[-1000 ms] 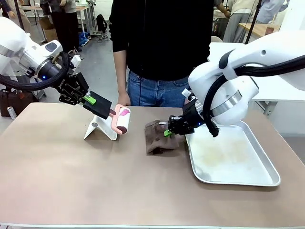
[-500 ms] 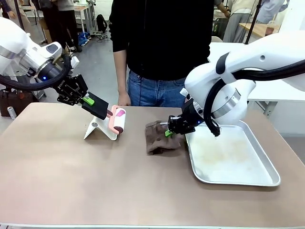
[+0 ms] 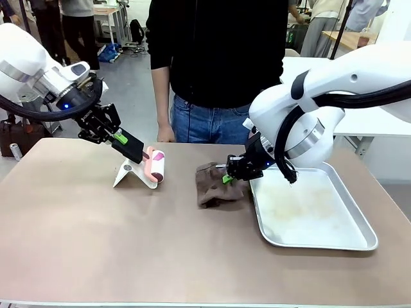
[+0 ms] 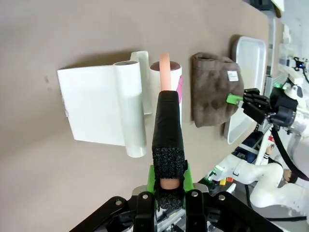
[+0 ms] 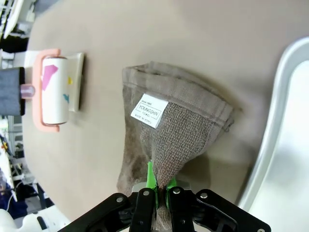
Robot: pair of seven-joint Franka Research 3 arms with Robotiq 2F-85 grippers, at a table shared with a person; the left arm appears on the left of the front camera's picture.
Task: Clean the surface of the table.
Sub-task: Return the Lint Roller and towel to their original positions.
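Note:
The beige-brown table spans the front view. My left gripper is shut on the black foam handle of a pink-framed lint roller. The roller sits low against the right side of a white folded stand. My right gripper is shut on a corner of a brown towel. The towel lies crumpled on the table beside the tray, label up. In the right wrist view the green pads pinch the towel's near edge.
A shiny metal tray lies at the right, close to the towel's side. A person in a black top stands at the far edge, one hand just behind the roller. The table's near half is bare.
My left gripper has carried the lint roller down and left, against the white stand, turning it more end-on. The right arm shifted slightly left with the towel, then held still.

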